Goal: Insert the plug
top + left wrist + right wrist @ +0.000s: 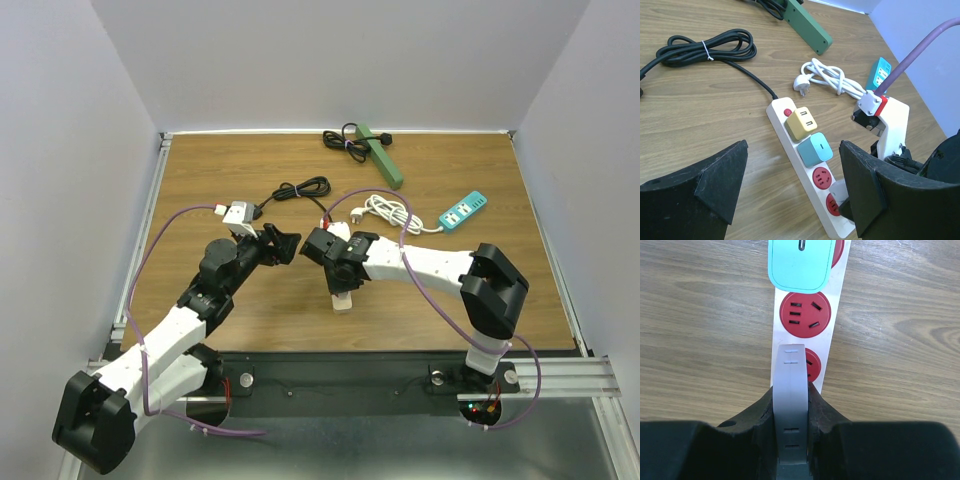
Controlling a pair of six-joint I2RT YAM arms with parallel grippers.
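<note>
Firmly shut on a pale grey plug (791, 371), the right gripper (790, 392) holds it on edge over the nearest red socket (813, 368) at the near end of the white power strip (776, 111). Whether its prongs have entered cannot be told. Farther along, one red socket (805, 315) is free, then come a teal adapter (800, 262) and a yellow adapter (802, 122). The left gripper (794, 150) hangs open and empty over the strip on the bench (450, 290). Judging by this, seating the plug is left to do.

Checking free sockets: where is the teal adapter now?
Lower centre of the left wrist view: the teal adapter sits on the white power strip, between the yellow adapter and an empty red socket.
</note>
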